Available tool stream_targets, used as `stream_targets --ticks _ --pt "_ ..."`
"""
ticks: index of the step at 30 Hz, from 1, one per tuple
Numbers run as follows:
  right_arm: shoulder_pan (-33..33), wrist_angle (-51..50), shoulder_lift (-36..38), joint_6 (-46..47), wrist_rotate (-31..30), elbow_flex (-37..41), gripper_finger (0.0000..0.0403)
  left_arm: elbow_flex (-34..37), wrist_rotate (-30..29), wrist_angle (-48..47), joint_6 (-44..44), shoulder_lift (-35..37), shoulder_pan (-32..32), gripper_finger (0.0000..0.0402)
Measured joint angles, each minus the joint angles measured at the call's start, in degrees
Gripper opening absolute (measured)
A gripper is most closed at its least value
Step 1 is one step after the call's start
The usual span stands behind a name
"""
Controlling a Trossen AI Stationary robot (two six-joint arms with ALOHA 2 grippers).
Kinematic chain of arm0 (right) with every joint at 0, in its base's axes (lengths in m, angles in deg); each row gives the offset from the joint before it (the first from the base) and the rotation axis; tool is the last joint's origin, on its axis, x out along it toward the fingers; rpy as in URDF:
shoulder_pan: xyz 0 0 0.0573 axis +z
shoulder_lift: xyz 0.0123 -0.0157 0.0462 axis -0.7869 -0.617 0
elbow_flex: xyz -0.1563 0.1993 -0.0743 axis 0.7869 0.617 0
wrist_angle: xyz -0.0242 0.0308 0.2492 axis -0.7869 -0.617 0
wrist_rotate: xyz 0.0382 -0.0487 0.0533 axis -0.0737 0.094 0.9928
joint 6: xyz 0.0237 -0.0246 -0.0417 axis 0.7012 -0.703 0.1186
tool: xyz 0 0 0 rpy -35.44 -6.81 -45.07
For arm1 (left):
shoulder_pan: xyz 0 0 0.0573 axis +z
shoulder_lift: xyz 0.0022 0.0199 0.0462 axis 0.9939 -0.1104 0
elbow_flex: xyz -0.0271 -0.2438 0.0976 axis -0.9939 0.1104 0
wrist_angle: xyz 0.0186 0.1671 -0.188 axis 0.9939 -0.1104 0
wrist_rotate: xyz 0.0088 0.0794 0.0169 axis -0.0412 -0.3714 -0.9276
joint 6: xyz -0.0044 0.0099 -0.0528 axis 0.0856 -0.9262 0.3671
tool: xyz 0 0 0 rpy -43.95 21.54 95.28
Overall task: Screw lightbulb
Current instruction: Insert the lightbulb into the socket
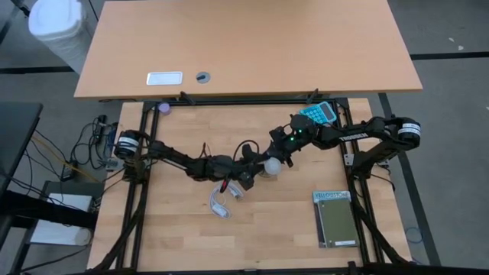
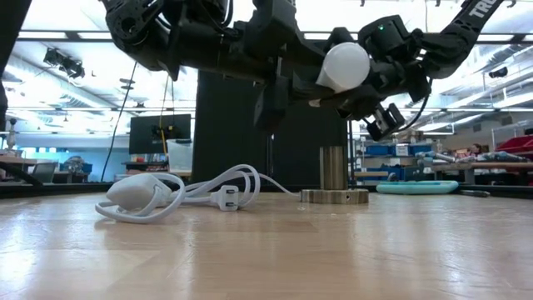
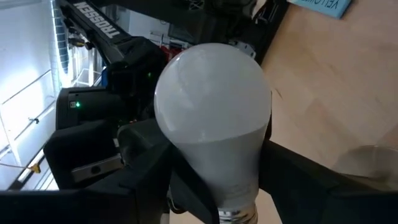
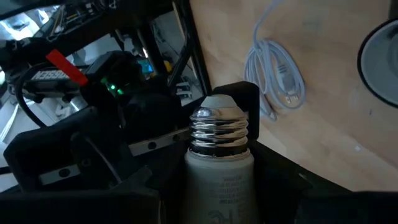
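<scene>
The white lightbulb (image 1: 273, 166) is in the air over the table's middle, tilted, its globe (image 2: 346, 65) high and toward the right arm. Its silvery screw base (image 4: 214, 127) points toward the left arm. My left gripper (image 1: 250, 173) comes from the left and is still part open around the bulb. My right gripper (image 1: 280, 155) comes from the right and is shut on it. The round grey socket disc (image 2: 334, 196) with its upright post stands on the table below the bulb. My left gripper has its two parted fingers on either side of the bulb's white neck (image 3: 214, 177), just ahead of the screw base. The base points back toward the wrist and the globe away from it. The bulb is lifted clear of the table and tilted. My right gripper has its two fingers on either side of the bulb's white neck (image 4: 219, 183), coming from the globe end. The screw base sticks out past the fingers toward the left arm. The globe end itself is out of the right wrist view.
A coiled white cable with plug (image 1: 220, 205) lies near and left of the socket, also in the low view (image 2: 158, 196). A teal calculator (image 1: 318, 114) lies at the far right. A grey-green book (image 1: 335, 218) lies at the near right.
</scene>
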Motion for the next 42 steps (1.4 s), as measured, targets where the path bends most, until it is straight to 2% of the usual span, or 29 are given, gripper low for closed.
stream_targets --ticks 7,20,32,42 --pt "0.39 0.19 0.0 -0.08 -1.29 0.0 0.0157 0.0 1.8 0.18 2.34 0.0 0.64 0.0261" --pt "0.37 0.36 0.0 -2.43 -1.71 0.0 0.0164 0.0 2.32 0.17 3.44 0.0 1.37 0.0242" --pt "0.19 2.86 -0.04 -3.78 -2.34 -0.07 0.0232 -0.15 2.3 1.22 4.56 0.0 1.37 0.0236" --pt "-7.72 7.34 -0.04 -4.61 3.39 0.0 0.0244 -0.13 0.07 1.09 18.6 0.0 1.55 0.0236"
